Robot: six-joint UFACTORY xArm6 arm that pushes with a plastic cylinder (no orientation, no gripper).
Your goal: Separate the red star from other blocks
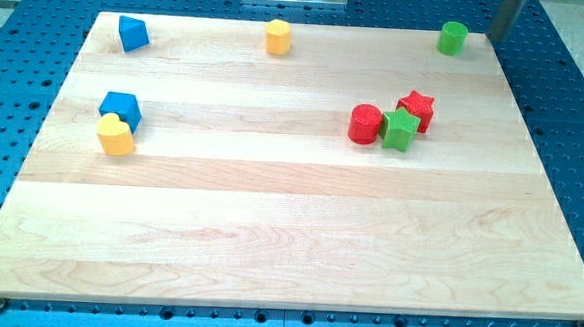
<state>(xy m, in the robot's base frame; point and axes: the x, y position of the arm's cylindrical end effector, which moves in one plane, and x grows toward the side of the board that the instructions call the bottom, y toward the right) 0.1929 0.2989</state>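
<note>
The red star (416,110) lies right of the board's middle. It touches a green star (400,129) just below and to its left. A red cylinder (366,124) sits against the green star's left side. My tip (499,37) is at the view's top right, just off the board's far right corner, well above and right of the red star. A green cylinder (453,37) stands just left of the tip.
A yellow block (279,37) sits at the top centre and a blue block (133,33) at the top left. A second blue block (121,107) touches a yellow block (116,135) at the left. The wooden board (288,233) rests on a blue perforated table.
</note>
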